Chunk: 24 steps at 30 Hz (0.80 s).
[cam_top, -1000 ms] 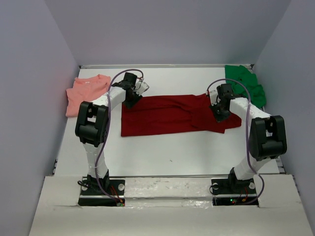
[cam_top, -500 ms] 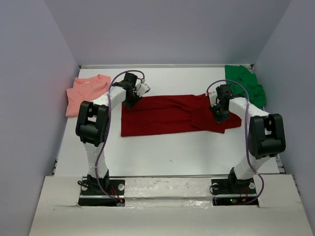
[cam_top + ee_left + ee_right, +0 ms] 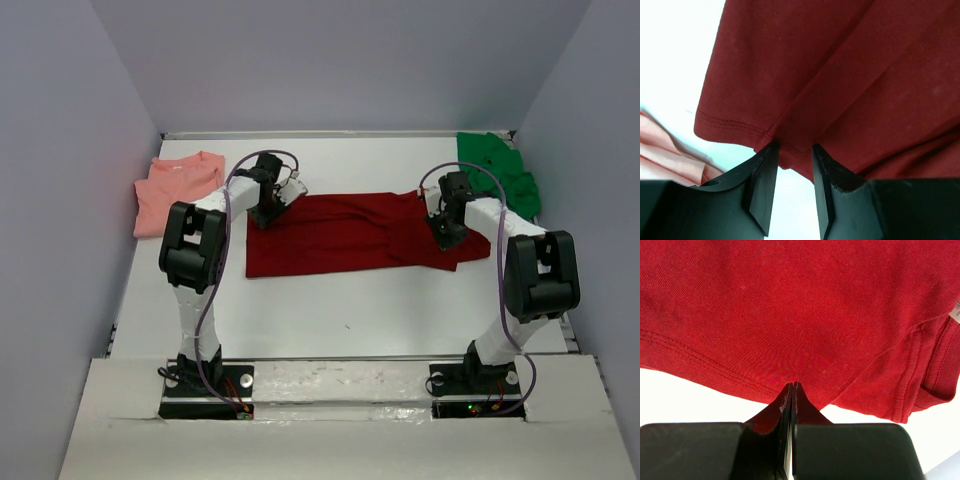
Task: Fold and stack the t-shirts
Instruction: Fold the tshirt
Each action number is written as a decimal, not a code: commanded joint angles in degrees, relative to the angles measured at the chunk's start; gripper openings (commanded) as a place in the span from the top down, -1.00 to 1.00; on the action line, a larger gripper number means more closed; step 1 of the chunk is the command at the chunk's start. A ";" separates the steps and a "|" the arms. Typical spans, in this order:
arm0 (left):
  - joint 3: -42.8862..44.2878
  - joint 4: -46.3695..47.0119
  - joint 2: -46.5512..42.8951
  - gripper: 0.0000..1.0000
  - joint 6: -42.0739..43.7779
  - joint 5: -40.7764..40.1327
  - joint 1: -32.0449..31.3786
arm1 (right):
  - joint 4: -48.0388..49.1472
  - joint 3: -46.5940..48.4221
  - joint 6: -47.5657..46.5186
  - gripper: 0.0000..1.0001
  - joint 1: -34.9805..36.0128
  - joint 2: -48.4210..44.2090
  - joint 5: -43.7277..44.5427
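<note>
Red shirt (image 3: 345,235) is laid flat, long axis 9 to 3 o'clock. Right gripper (image 3: 791,386) is shut, empty, above the 3 o'clock end; left gripper (image 3: 794,148) is parted at the 9 o'clock hem

1. A white table (image 3: 350,310) fills the middle, evenly lit, with only soft shadows.
2. At 12 o'clock stands a plain, pale grey-lilac back wall (image 3: 340,60).
3. At 9 o'clock a side wall (image 3: 60,220) of the same colour meets the table's edge.
4. At 3 o'clock a second side wall (image 3: 605,150) does likewise.
5. A thin pale rail (image 3: 330,134) runs along the table's 12 o'clock edge.
6. At 6 o'clock lies an off-white board (image 3: 340,440), with a shiny strip (image 3: 340,382) on its far side.
</note>
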 commanded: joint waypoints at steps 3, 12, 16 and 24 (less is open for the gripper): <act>2.83 -1.64 -0.13 0.12 1.54 -0.04 -0.28 | -0.57 2.13 -0.25 1.00 0.29 0.08 0.60; 3.71 -1.73 -1.71 0.10 1.54 0.13 -0.46 | -1.36 3.18 -0.25 1.00 0.29 1.58 0.60; 5.02 -3.05 -2.50 0.05 1.63 1.10 -0.55 | -1.53 3.27 -0.25 1.00 0.29 1.93 0.60; 5.47 -2.52 -1.01 0.04 2.51 0.13 -0.55 | -1.71 3.62 -0.34 1.00 0.29 2.72 0.60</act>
